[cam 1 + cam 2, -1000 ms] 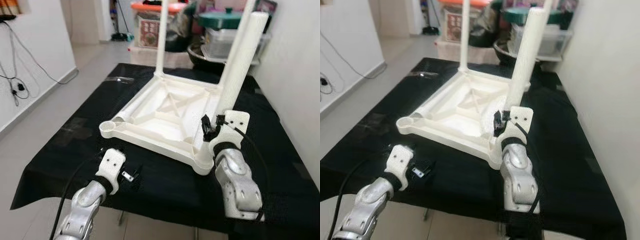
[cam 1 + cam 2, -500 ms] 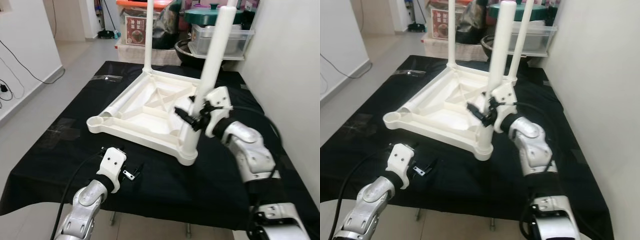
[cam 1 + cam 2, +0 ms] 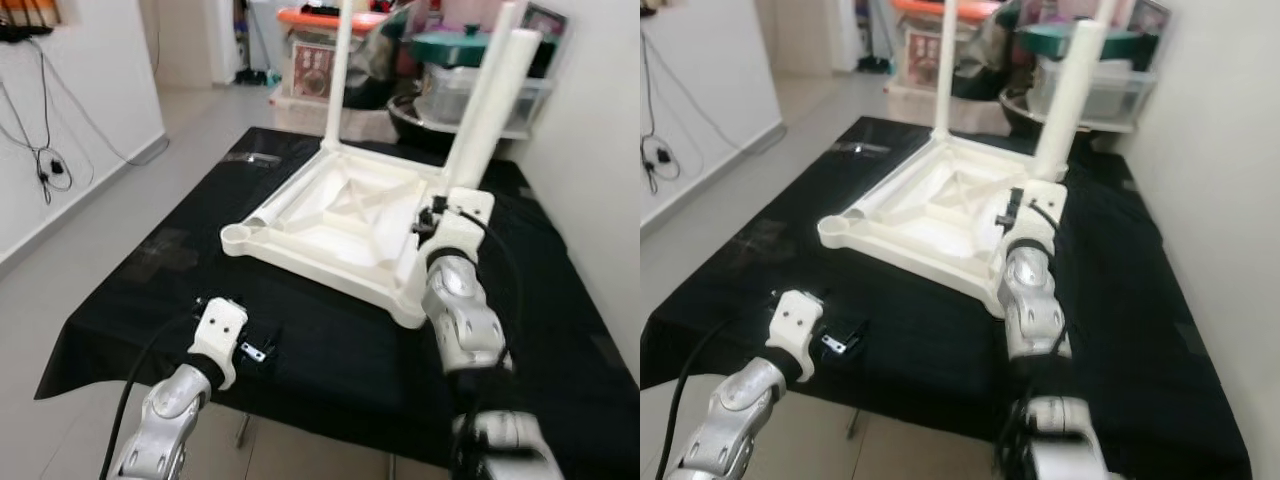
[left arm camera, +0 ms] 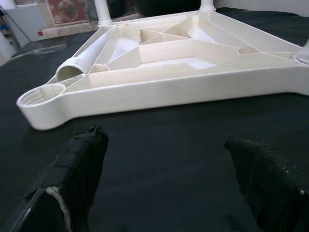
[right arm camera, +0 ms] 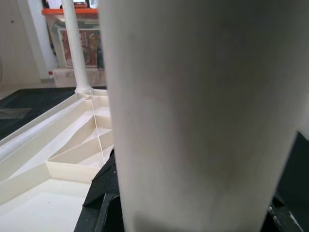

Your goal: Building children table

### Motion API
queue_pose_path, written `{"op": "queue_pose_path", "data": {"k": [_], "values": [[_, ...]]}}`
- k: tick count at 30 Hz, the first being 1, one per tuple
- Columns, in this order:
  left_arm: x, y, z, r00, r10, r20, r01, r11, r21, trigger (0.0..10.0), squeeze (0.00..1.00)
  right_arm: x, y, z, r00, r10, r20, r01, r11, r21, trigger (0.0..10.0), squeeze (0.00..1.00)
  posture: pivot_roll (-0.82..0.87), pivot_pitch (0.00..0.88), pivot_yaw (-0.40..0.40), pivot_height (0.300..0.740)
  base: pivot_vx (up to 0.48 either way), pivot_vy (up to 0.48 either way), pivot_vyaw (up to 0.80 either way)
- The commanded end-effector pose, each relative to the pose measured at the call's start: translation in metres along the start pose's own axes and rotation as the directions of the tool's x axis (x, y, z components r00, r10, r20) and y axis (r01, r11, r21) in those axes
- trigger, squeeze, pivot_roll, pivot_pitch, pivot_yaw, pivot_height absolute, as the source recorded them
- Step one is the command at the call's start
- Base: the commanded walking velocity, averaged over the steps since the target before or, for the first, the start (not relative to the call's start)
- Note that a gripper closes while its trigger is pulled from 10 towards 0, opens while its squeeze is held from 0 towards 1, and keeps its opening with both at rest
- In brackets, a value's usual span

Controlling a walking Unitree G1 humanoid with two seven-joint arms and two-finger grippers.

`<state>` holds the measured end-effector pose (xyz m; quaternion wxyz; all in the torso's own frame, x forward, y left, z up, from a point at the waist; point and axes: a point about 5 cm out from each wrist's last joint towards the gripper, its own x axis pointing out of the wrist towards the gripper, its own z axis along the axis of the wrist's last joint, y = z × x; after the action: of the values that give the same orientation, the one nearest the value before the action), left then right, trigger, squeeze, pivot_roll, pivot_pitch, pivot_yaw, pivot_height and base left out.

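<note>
The white children's table [image 3: 345, 225] lies upside down on a black cloth [image 3: 330, 350]. Two legs stand in its far corners, the left one [image 3: 341, 70] the clearer. My right gripper [image 3: 434, 216] is shut on a third leg [image 3: 488, 110] just above the near right corner socket; this leg [image 5: 193, 96] is close up in the right wrist view. A loose leg [image 3: 288, 202] lies along the left rail, and the near left socket [image 3: 237, 238] is empty. My left gripper [image 3: 256, 347] rests open on the cloth in front of the table, fingers [image 4: 72, 174] wide apart.
Storage boxes [image 3: 318, 55], a green-lidded pot [image 3: 455, 45] and clear bins stand behind the table. A white wall runs close along the right side. Bare floor [image 3: 110, 210] lies to the left, with cables [image 3: 45, 160] on that wall. The cloth's front edge is just under my left arm.
The view has shifted. My right forearm has swung in from the right and now stands straight below the leg, still gripping it. The left gripper has stayed where it was.
</note>
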<state>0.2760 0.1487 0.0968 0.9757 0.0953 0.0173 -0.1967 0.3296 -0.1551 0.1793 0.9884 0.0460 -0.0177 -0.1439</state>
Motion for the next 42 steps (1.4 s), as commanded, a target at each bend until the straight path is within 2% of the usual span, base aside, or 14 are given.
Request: {"op": "queue_pose_path", "data": {"k": [1,3,4,8,9,21,22,23,27,31,33,35,41,42], "values": [[0.002,-0.003,-0.002,1.000,-0.023,-0.016,0.023,1.000,0.000,10.0,0.00,-0.019,-0.001,-0.016,0.992,0.116,-0.058,-0.116,0.993,-0.002,10.0,0.00,-0.03,0.000,-0.066,0.740,0.000,0.000,0.00],[0.004,-0.005,-0.001,0.999,-0.034,-0.009,0.034,0.999,-0.004,10.0,0.00,-0.024,0.005,-0.005,0.976,0.218,0.006,-0.218,0.976,0.013,10.0,0.00,-0.03,0.000,-0.059,0.740,0.000,0.000,0.00],[0.008,-0.007,0.000,0.999,-0.041,-0.006,0.041,0.999,-0.004,10.0,0.00,-0.020,0.003,0.003,0.962,0.272,0.036,-0.272,0.962,-0.015,10.0,1.00,-0.03,0.000,-0.058,0.740,0.000,0.000,0.00],[0.012,-0.009,0.003,0.999,-0.047,0.006,0.047,0.999,-0.008,10.0,0.00,-0.002,-0.002,0.015,0.956,0.290,0.048,-0.285,0.955,-0.081,10.0,1.00,-0.02,0.000,-0.069,0.740,0.000,0.000,0.00],[0.011,-0.006,0.004,0.999,-0.042,0.012,0.042,0.999,-0.008,10.0,0.00,0.018,-0.003,0.033,0.926,0.373,0.059,-0.364,0.924,-0.118,10.0,0.00,-0.02,0.000,-0.070,0.740,0.000,0.000,0.00],[0.011,-0.005,0.001,0.999,-0.035,0.005,0.035,0.999,-0.004,10.0,0.00,0.017,0.016,0.051,0.631,0.773,0.063,-0.749,0.629,-0.208,10.0,0.00,-0.01,0.000,-0.079,0.740,0.000,0.000,0.00],[0.012,-0.006,0.004,0.999,-0.033,0.014,0.033,0.999,-0.007,10.0,0.00,0.013,0.024,0.040,0.533,0.846,0.003,-0.828,0.522,-0.205,8.5,0.00,0.01,0.000,-0.085,0.740,0.000,0.000,0.00],[0.012,-0.005,0.005,0.999,-0.031,0.016,0.031,1.000,-0.002,10.0,0.00,0.009,0.036,0.027,0.470,0.882,-0.042,-0.871,0.455,-0.184,3.7,0.00,0.02,0.000,-0.089,0.740,0.000,0.000,0.00],[0.011,-0.001,0.004,1.000,-0.025,0.013,0.025,1.000,0.003,10.0,0.00,0.004,0.052,0.012,0.399,0.914,-0.077,-0.914,0.389,-0.116,0.2,0.00,0.02,0.000,-0.088,0.740,0.000,0.000,0.00],[0.010,0.000,0.004,1.000,-0.023,0.013,0.023,1.000,0.005,10.0,0.00,0.011,0.056,0.009,0.486,0.873,-0.045,-0.873,0.482,-0.073,0.0,0.00,0.02,0.000,-0.083,0.740,0.000,0.000,0.00],[0.011,-0.001,0.004,1.000,-0.028,0.013,0.028,1.000,0.009,10.0,0.00,0.035,0.035,0.003,0.814,0.578,-0.063,-0.581,0.812,-0.056,0.0,0.00,0.02,0.000,-0.073,0.740,0.000,0.000,0.00],[0.011,-0.002,0.005,0.999,-0.030,0.014,0.030,1.000,0.006,10.0,0.00,0.043,0.016,-0.004,0.931,0.351,-0.101,-0.357,0.933,-0.045,0.0,0.00,0.02,0.000,-0.073,0.740,0.000,0.000,0.00],[0.008,-0.001,0.003,0.999,-0.038,0.005,0.038,0.999,0.007,10.0,0.00,0.014,-0.044,-0.027,0.975,-0.180,-0.130,0.170,0.982,-0.088,0.0,0.00,-0.02,0.000,-0.049,0.740,0.000,0.000,0.00],[0.009,-0.001,0.003,0.999,-0.046,0.005,0.046,0.999,0.008,10.0,0.00,-0.002,-0.046,-0.027,0.971,-0.211,-0.114,0.202,0.976,-0.085,9.1,0.00,-0.02,0.000,-0.046,0.740,0.000,0.000,0.00]]}}
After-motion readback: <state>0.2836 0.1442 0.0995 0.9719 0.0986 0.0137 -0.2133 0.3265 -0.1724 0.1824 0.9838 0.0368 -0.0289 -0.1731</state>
